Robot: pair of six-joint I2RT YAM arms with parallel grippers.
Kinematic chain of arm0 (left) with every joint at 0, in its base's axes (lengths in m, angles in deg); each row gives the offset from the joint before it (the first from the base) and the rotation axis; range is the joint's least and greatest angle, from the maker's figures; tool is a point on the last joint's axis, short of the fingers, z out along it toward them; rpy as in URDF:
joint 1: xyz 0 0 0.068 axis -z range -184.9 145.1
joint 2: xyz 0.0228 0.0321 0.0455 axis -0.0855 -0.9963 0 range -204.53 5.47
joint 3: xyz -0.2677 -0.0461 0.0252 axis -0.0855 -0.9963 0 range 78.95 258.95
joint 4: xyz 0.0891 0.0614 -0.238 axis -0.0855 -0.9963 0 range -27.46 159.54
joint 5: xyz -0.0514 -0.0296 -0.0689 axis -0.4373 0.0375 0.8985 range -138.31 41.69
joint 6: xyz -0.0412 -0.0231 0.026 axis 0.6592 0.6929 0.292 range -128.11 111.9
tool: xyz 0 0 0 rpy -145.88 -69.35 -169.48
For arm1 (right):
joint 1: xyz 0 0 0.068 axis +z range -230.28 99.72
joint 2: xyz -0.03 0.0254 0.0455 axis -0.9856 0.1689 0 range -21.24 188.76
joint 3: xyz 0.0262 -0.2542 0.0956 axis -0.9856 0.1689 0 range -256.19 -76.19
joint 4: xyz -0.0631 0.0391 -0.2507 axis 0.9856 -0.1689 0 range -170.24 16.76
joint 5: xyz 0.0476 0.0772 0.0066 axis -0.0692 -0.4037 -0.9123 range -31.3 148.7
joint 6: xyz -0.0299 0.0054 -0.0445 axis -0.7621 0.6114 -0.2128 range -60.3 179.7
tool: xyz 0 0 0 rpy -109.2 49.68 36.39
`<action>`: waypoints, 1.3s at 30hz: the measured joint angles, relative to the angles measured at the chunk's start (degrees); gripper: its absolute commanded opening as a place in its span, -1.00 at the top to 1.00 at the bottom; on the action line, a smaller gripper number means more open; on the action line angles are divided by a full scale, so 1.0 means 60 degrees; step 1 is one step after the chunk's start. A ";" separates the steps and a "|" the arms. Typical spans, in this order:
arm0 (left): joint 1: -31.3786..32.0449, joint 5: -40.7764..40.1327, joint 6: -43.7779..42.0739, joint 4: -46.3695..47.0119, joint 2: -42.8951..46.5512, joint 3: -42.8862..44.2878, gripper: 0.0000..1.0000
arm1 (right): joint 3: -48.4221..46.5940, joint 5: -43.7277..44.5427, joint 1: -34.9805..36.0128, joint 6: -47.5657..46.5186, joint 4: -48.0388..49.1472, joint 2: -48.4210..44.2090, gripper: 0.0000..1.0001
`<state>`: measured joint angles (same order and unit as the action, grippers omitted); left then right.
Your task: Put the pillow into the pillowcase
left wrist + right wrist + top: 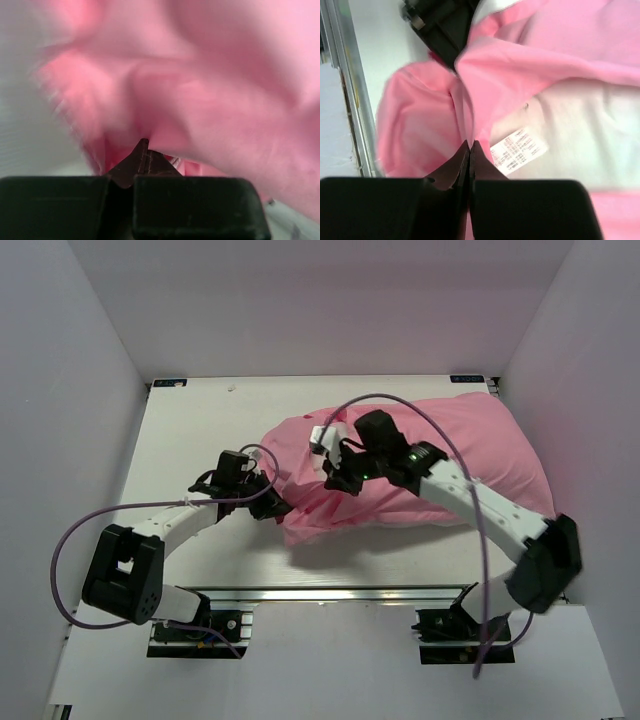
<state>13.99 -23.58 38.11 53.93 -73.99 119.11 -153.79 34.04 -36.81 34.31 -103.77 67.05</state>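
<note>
The pink pillowcase (pixel 460 460) lies bulging on the right half of the table, its open end towards the left. The white pillow (pixel 580 130) sits inside it; its bare end with a printed label (pixel 517 150) shows in the right wrist view, and a white bit (pixel 325 435) peeks out from above. My left gripper (pixel 280 508) is shut on the pillowcase's lower left edge, with pink cloth (pixel 225 100) filling its view beyond the tips (pixel 143 145). My right gripper (pixel 335 478) is shut on a fold of the pillowcase (pixel 410 125) at the opening, tips together (pixel 470 145).
The white table (pixel 200 430) is boxed in by white walls at the left, back and right. A metal rail (pixel 330 593) runs along the front edge and shows in the right wrist view (pixel 350 100). My left gripper's black body (pixel 440 25) is close ahead of my right one.
</note>
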 measured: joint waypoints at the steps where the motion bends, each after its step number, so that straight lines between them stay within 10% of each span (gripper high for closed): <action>1: 0.0069 0.0240 0.0025 0.0171 0.0018 0.0080 1.00 | 0.0423 0.0168 0.0004 0.0040 0.0353 -0.0586 1.00; 18: 0.0525 0.1268 -0.0404 -0.0506 0.0138 0.1592 1.00 | 0.5468 0.3384 0.0138 -0.0007 0.3752 -0.5847 1.00; 23: 0.0197 -0.0364 -0.0943 -0.2055 0.0980 0.1792 0.99 | 0.5391 0.4000 -0.0463 -0.0317 0.4197 -0.6619 0.01; 30: -0.0514 -0.2568 -0.1319 -0.4131 0.1800 0.1541 0.28 | 0.4761 0.4765 -0.0922 -0.0605 0.5045 -0.6692 -0.25; 36: -0.0514 -0.3191 -0.1304 -0.4725 0.2718 0.1614 -0.16 | 0.3071 0.2142 -0.0980 -0.0415 0.4262 -0.5104 -0.16; 39: -0.0514 -0.3577 -0.1311 -0.5220 0.3136 0.2109 -0.44 | 0.2350 0.1115 -0.0812 -0.0299 0.3905 -0.3974 -0.44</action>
<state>10.91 -45.04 30.24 22.61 -55.17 131.77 -139.69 40.72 -41.69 32.52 -80.33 43.21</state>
